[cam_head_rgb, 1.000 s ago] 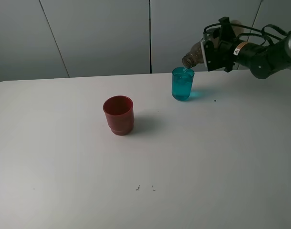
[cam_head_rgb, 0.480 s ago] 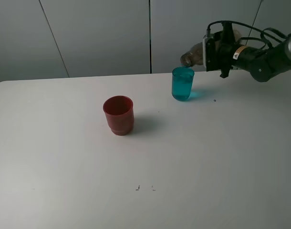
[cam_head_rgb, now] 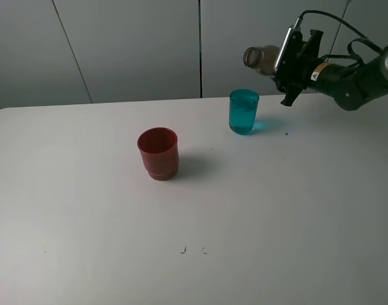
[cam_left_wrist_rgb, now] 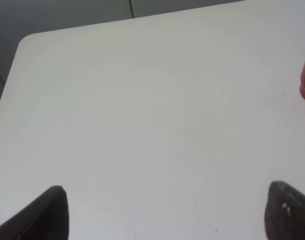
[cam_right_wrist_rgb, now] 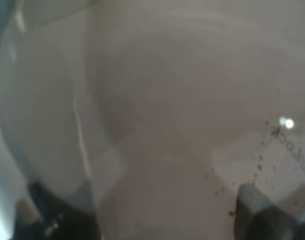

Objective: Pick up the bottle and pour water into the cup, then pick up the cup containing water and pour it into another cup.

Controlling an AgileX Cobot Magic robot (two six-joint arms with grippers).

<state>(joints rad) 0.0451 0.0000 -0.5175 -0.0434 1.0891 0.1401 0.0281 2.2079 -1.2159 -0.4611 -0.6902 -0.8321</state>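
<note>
The right claw (cam_head_rgb: 287, 58) grips the smoky translucent bottle (cam_head_rgb: 260, 57), held nearly level near the tapered teal cup (cam_head_rgb: 243, 112) by the bench's (cam_head_rgb: 277, 210) far edge. The left claw (cam_left_wrist_rgb: 167, 215) gapes empty.

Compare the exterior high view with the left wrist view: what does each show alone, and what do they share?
Only exterior high: the right gripper holding the tilted bottle, and the teal cup. Only left wrist: the left gripper, open and holding nothing. Both: the red cup and the white table.

White table (cam_head_rgb: 86, 222) with small dark specks (cam_head_rgb: 183, 250), grey panelled wall (cam_head_rgb: 130, 44) behind
</note>
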